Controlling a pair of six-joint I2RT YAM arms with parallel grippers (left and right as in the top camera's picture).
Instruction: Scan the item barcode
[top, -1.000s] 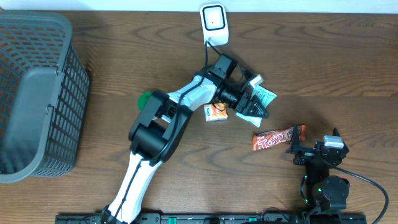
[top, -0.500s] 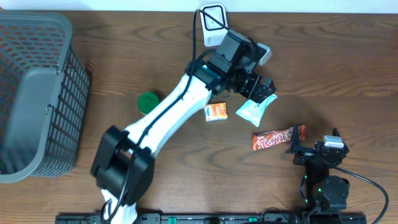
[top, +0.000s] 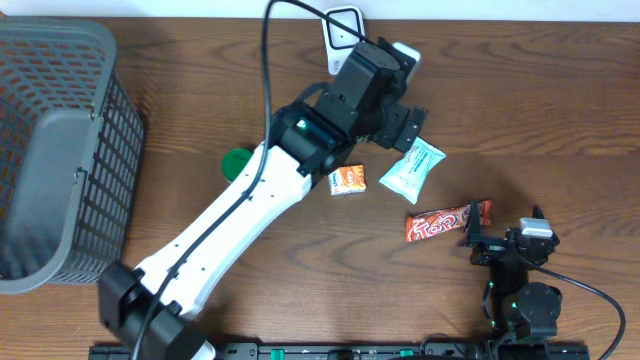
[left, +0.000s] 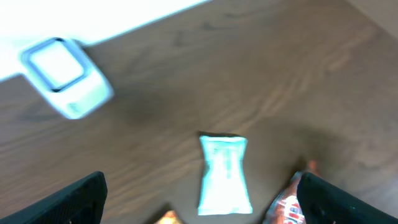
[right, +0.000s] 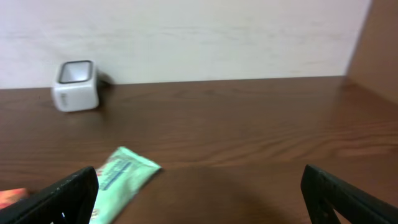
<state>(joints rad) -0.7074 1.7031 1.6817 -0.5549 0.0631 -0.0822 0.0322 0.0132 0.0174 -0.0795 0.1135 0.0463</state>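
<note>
- The white barcode scanner stands at the far edge of the table. Seen from overhead, the left arm partly covers it.
- The left gripper hovers on the near side of the scanner, a little to its right, jaws spread wide with nothing between them.
- The mint-green packet lies flat on the table, nearer the robot than the scanner and to its right, free of both grippers.
- A red "Top" candy bar lies farther from the scanner in the same direction, past the packet.
- A small orange box sits straight in front of the scanner.
- A green round lid lies to the scanner's near left.
- A gray basket stands well left of the scanner.
- The right gripper hovers well above the table, beyond the candy bar from the scanner, jaws wide and empty.
</note>
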